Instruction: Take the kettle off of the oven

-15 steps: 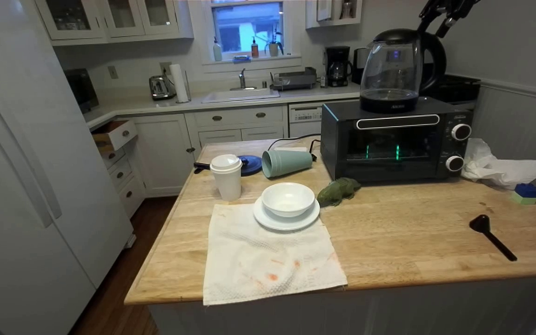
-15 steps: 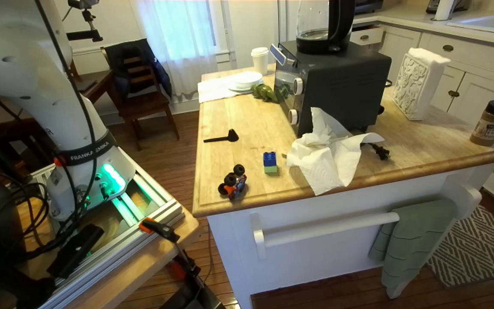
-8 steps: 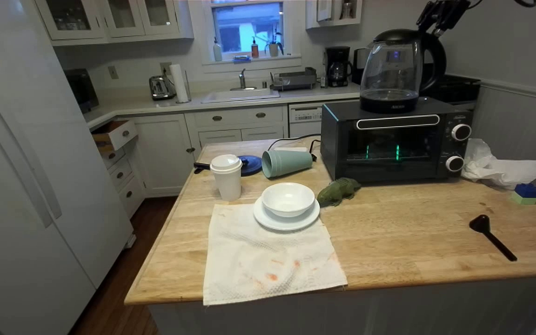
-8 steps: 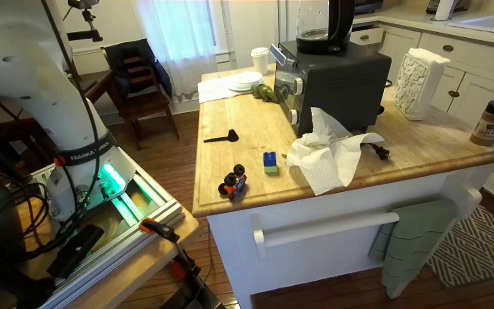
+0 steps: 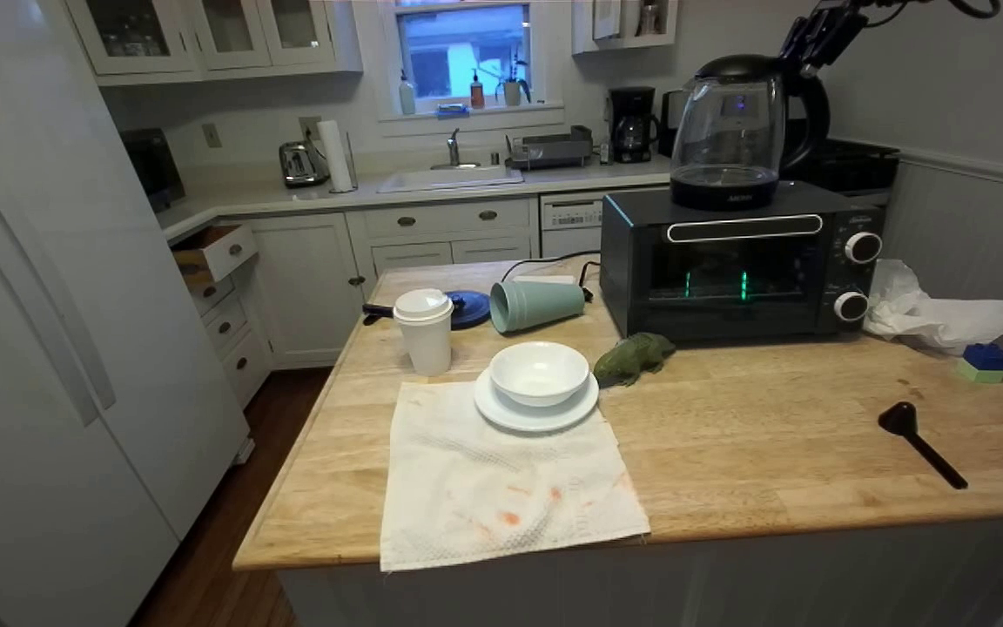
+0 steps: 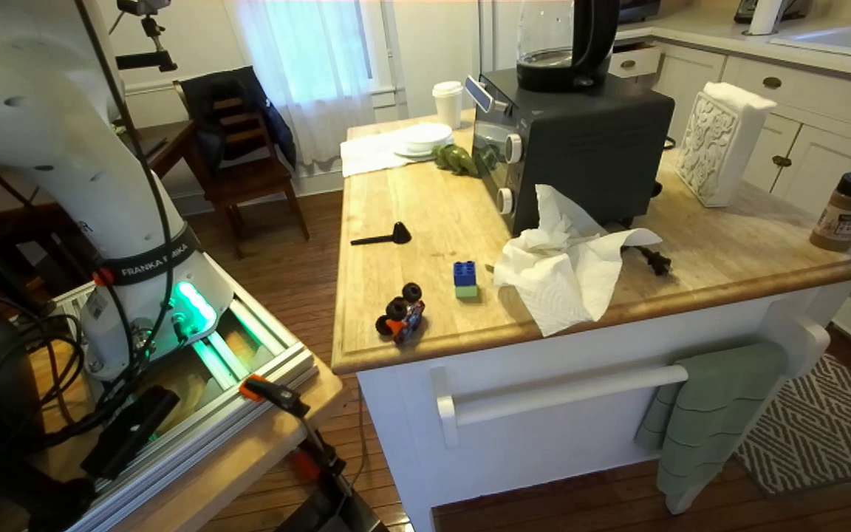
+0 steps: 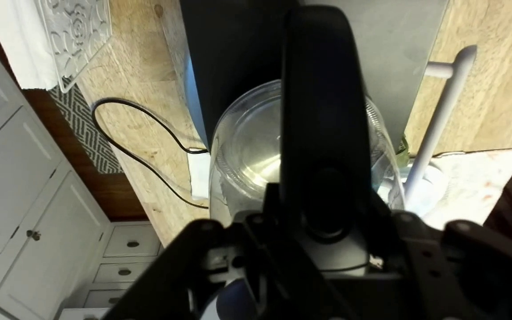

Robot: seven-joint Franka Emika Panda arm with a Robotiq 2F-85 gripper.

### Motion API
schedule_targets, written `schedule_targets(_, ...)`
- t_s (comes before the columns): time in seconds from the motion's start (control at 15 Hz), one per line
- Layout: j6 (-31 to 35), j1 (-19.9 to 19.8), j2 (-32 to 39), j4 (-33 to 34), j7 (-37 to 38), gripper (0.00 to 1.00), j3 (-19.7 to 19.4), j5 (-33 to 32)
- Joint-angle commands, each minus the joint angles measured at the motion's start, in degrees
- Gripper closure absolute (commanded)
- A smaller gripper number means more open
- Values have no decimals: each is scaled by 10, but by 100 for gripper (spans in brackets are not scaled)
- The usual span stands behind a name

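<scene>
Clear-glass kettle [image 5: 724, 138] — upright atop the oven [image 5: 732, 277], no gap visible beneath; nudged slightly since half a second ago in both exterior views. Tool [image 7: 326, 204] has narrowed onto the kettle's black handle [image 7: 325, 98], appears to hold it. Reading: grasp made — lift clear of the oven still to do.

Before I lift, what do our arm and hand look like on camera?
The arm is white with smooth, rounded links. A black band low on it is lettered FRANKA, the rest partly covered by a black cable running down the arm. A green light glows below. The hand is black and jointed; in the wrist view it's too dark to make out markings.
</scene>
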Motion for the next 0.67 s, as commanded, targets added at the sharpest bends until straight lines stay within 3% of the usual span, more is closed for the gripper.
schedule_targets(0.0, -17, -15, -16, 16, 40, 81, 17, 9)
schedule_targets(0.6, -59, -12, -45, 26, 103, 81, 14, 64)
